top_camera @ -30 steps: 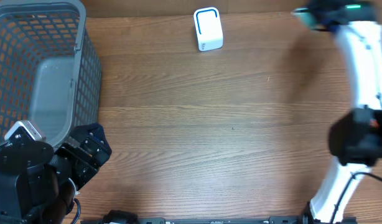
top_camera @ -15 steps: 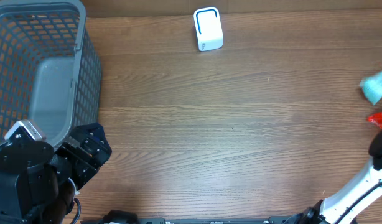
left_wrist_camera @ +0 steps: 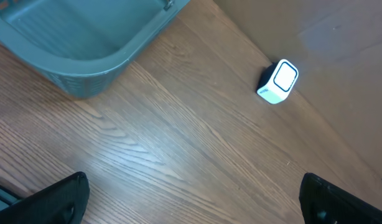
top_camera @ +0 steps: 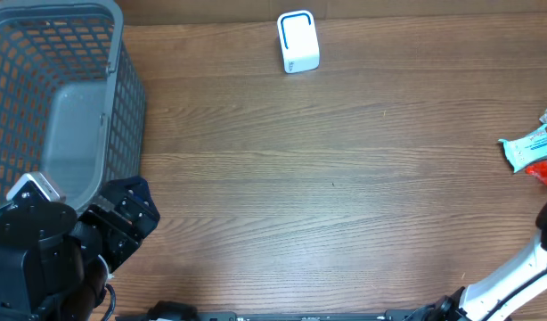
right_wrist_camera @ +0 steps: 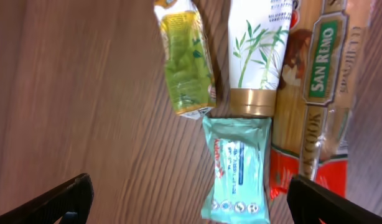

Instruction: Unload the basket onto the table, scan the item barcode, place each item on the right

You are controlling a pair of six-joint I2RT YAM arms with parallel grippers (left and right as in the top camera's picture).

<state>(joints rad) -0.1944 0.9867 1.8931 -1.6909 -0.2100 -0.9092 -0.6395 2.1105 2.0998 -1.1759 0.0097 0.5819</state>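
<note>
Wipes pack [right_wrist_camera: 236, 168] lies flat; long axis toward tube cap [right_wrist_camera: 252, 102].

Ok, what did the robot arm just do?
The right arm pulled back from the far right corner towards its base. The right gripper opened and let go of the teal wipes packet, now lying at the right edge. The basket, white scanner and left arm stayed put.

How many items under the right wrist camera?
4: green pouch upper left, white tube beside it, teal wipes pack below them, spaghetti pack at right. Others may lie outside the frame.
</note>
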